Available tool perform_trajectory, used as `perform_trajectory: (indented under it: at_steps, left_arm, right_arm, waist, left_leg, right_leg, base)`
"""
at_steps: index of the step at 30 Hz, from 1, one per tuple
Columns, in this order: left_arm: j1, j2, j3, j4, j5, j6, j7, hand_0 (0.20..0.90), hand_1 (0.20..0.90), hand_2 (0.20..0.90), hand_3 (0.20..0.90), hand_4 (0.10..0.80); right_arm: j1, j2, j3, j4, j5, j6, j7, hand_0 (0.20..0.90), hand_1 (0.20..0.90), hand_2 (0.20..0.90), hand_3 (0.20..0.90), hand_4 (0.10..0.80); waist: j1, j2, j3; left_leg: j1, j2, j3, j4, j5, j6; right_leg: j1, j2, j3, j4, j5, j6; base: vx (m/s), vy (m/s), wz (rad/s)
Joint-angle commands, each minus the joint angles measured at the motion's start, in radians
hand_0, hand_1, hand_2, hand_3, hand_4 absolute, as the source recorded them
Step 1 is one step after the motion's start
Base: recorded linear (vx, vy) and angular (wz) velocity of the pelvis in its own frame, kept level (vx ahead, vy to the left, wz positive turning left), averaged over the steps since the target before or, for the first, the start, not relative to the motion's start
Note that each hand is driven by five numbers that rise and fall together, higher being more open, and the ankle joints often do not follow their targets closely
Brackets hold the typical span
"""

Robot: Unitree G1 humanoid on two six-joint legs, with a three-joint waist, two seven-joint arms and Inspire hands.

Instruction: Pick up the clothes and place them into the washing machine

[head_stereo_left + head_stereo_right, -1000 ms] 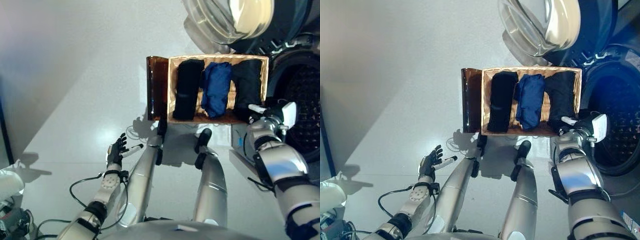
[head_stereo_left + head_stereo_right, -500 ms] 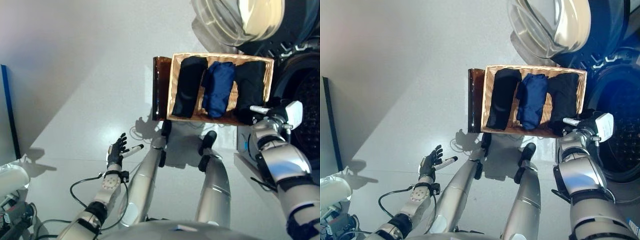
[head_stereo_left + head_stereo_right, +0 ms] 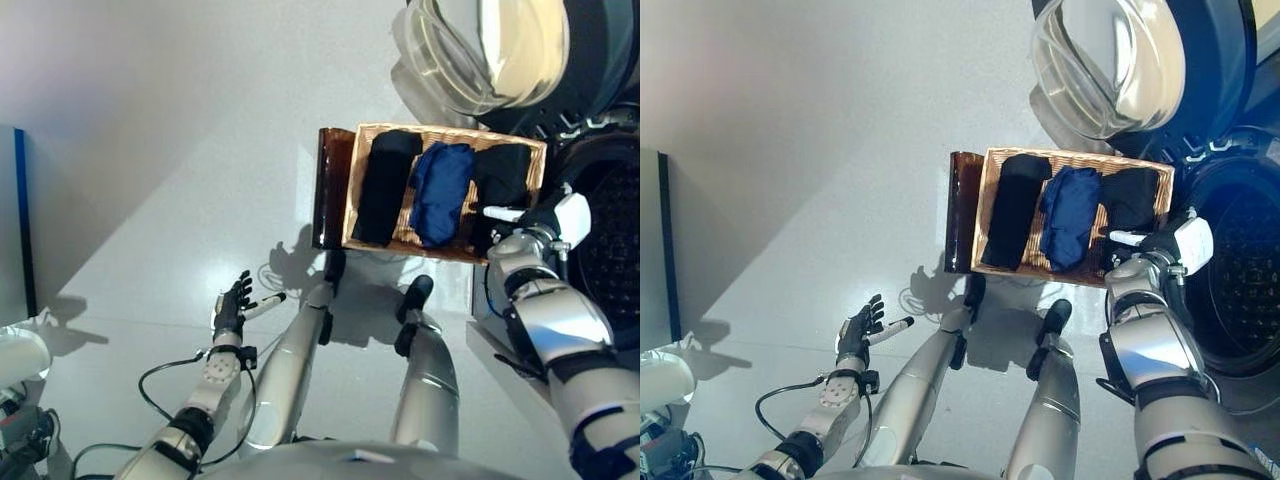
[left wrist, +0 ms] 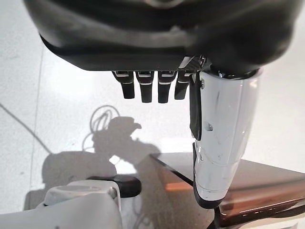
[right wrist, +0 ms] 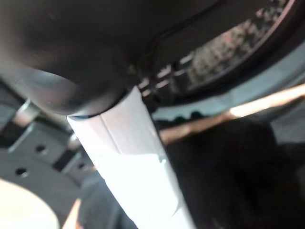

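We count three folded clothes side by side in one rectangular woven wicker basket (image 3: 352, 190) on a small brown table: a black roll (image 3: 384, 187), a crumpled blue piece (image 3: 438, 192), a black piece (image 3: 503, 178). Washing machine (image 3: 1230, 270), round door (image 3: 1110, 62) of clear glass, open. Right hand (image 3: 525, 222) at the basket's right corner; fingers seemingly hidden, so we cannot tell their state. Left hand (image 3: 232, 304) over bare floor, fingers straight and spread.

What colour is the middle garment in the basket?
Blue: the middle garment lies between two black ones in the basket; the right eye view shows it best.
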Motion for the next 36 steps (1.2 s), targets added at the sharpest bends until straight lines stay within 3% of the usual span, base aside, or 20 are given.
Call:
perform_trajectory:
  at_steps: [1,18,28,36]
  left_arm:
    - [0.053,0.046,0.005,0.001,0.010,-0.034,0.027,0.900,0.900,0.900,0.900,0.800]
    - [0.028,0.038,0.021,0.043,-0.036,-0.036,0.037,0.900,0.900,0.900,0.900,0.800]
    - [0.028,0.031,0.034,0.054,-0.044,-0.036,0.051,0.900,0.900,0.900,0.900,0.800]
    - [0.079,0.057,0.014,-0.049,0.001,-0.050,0.048,0.900,0.900,0.900,0.900,0.800]
  right_arm:
    - [-0.041,-0.073,0.045,-0.016,-0.034,-0.032,-0.048,0.900,0.900,0.900,0.900,0.800]
    - [-0.035,0.003,0.075,-0.086,-0.013,-0.060,-0.052,0.900,0.900,0.900,0.900,0.800]
    - [-0.035,-0.005,0.076,-0.104,-0.023,-0.048,-0.076,0.900,0.900,0.900,0.900,0.800]
    - [-0.047,-0.032,0.154,-0.073,-0.179,0.007,-0.098,0.900,0.900,0.900,0.900,0.800]
  waist:
    - [0.025,-0.041,0.007]
    - [0.020,-0.052,0.023]
    - [0.003,-0.042,0.024]
    - [0.000,-0.031,0.015]
  left_leg:
    - [0.009,-0.011,-0.007,0.025,-0.093,-0.096]
    - [-0.022,-0.011,-0.016,0.053,-0.105,-0.090]
    - [-0.043,-0.015,-0.005,0.052,-0.104,-0.089]
    - [-0.043,-0.009,0.007,0.045,-0.102,-0.087]
  right_leg:
    - [0.089,-0.008,0.012,-0.093,0.026,-0.015]
    - [0.068,0.003,0.008,-0.048,-0.015,-0.024]
    - [0.038,0.007,0.016,-0.041,-0.018,-0.027]
    - [0.026,0.012,0.034,-0.047,-0.007,-0.025]
  base:
    - [0.032,-0.027,0.01]
    - [0.023,-0.009,0.02]
    - [0.008,0.007,0.03]
    - [-0.003,0.017,-0.06]
